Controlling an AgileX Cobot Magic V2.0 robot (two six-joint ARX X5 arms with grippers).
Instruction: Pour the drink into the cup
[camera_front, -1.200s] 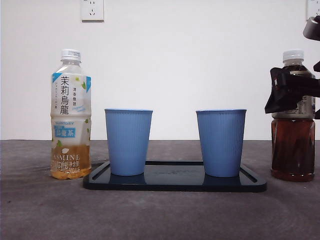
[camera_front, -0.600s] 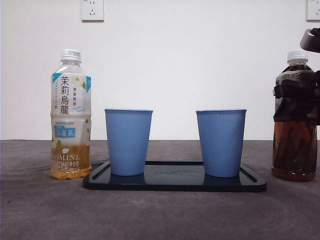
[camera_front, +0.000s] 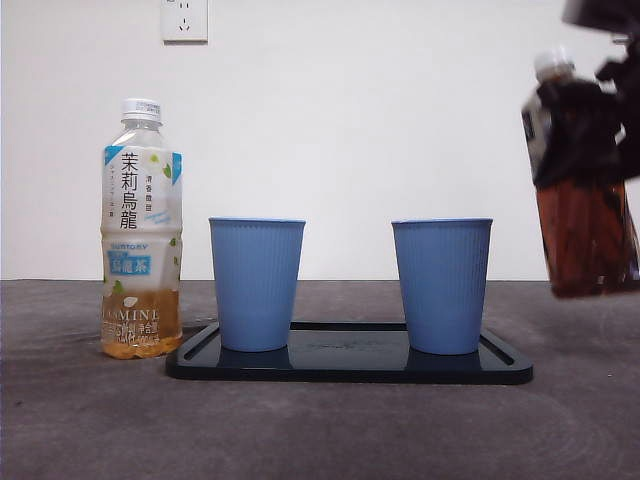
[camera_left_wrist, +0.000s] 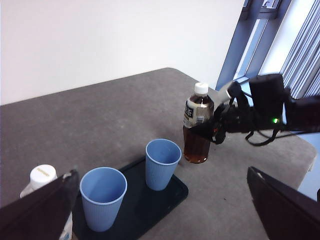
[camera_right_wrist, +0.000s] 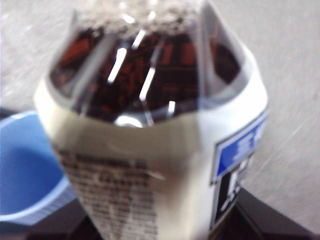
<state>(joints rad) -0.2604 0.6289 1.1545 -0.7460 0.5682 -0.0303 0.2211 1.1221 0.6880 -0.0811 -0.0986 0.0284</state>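
A bottle of dark tea (camera_front: 580, 220) with a white cap hangs above the table at the far right of the front view, its top leaning toward the cups. My right gripper (camera_front: 600, 130) is shut on its labelled upper part; the right wrist view is filled by the bottle (camera_right_wrist: 150, 125). Two blue cups stand upright on a black tray (camera_front: 350, 365), one on the left (camera_front: 257, 285) and one on the right (camera_front: 441, 285), nearer the bottle. My left gripper (camera_left_wrist: 162, 171) hovers open high over the table, holding nothing.
A jasmine tea bottle (camera_front: 141, 230) with a white cap stands left of the tray. The left wrist view shows the table's edge (camera_left_wrist: 300, 150) just beyond the right arm (camera_left_wrist: 270, 102). A wall socket (camera_front: 184, 18) sits on the white wall behind.
The dark tea bottle has gone up off the table in my right gripper, shifted slightly toward the cups, and tilted. Cups, tray and jasmine bottle have not moved.
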